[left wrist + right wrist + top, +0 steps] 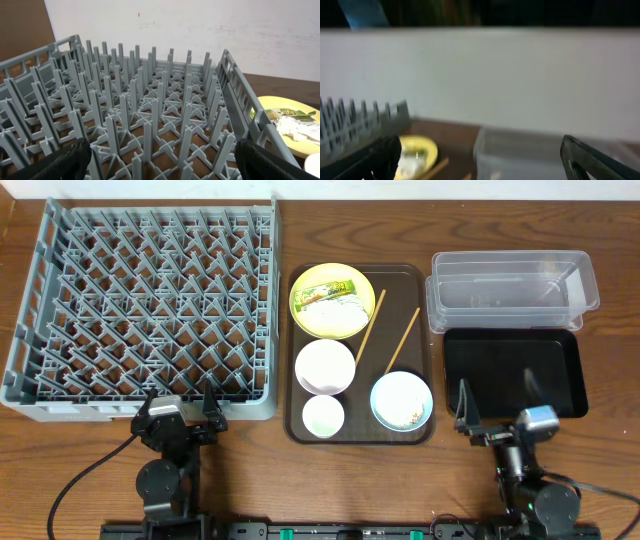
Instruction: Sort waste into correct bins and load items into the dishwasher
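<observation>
wooden table (250, 475), both chopsticks (371, 326) lying diagonal

wrapper (333, 300) on yellow plate (330, 327); rack (150, 310) left; tub (505, 290), black tray (510, 375) right.

Both arms sit folded low, well apart. The left tool (180, 405) and the right tool (497, 408) point forward, jaws spread wide, holding nothing.
</observation>
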Tool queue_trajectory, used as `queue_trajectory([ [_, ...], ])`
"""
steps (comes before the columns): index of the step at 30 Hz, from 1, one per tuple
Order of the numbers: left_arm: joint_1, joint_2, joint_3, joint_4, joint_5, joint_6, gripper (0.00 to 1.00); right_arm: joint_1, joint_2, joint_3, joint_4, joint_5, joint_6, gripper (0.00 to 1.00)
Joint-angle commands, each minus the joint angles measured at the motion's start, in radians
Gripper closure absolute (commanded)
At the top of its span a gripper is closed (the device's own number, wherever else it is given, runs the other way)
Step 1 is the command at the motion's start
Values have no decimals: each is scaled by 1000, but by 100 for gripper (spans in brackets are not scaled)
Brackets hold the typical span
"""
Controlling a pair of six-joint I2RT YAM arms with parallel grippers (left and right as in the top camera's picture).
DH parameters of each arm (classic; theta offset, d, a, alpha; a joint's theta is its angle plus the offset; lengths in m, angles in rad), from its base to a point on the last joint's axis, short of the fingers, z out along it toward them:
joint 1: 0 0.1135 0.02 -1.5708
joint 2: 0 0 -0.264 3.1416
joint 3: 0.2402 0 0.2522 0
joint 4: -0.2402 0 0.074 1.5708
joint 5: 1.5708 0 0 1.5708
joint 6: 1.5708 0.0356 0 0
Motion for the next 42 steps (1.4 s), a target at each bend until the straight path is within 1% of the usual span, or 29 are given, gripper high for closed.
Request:
queue_trajectory([
  [1, 4, -8, -14, -38, 3, 9, 7, -3, 21, 39, 48, -13, 13, 1],
  [3, 4, -8, -14, -38, 3, 9, 7, -3, 57, 89, 55, -13, 13, 1],
  [8, 4, -8, -14, -38, 3, 9, 7, -3, 240, 275, 55, -27, -21, 1],
  [11, 4, -8, -14, -39, 3, 9, 7, -3, 382, 400, 54, -91, -29, 1],
  [15, 4, -8, -14, -38, 3, 9, 7, -3, 614, 579, 53, -238, -27, 1],
  [18, 4, -8, -14, -39, 3, 9, 7, -3, 812, 736, 29, -320, 22, 1],
  [19, 4, -8, -14, -38, 3, 9, 7, -3, 937, 855, -24, -374, 56, 1],
  [23, 4, -8, -14, -38, 3, 9, 7, 0, 1194, 1131, -198, -510, 82, 1],
  [24, 4, -8, -14, -38, 3, 9, 7, 14, 1316, 1281, -310, -561, 81, 1],
  [26, 4, -8, -14, -38, 3, 9, 7, 39, 1416, 1415, -420, -566, 81, 1],
  [28, 4, -8, -14, -38, 3, 9, 7, 79, 1550, 1595, -579, -566, 59, 1],
  [30, 4, -8, -14, -38, 3, 9, 7, 108, 1641, 1714, -690, -558, 26, 1],
  [35, 4, -8, -14, -38, 3, 9, 7, 183, 1855, 1977, -979, -465, -35, 1],
  [39, 4, -8, -14, -38, 3, 9, 7, 249, 2008, 2106, -1167, -356, -95, 1],
  [42, 4, -8, -14, -38, 3, 9, 7, 291, 2078, 2111, -1174, -344, -114, 1],
])
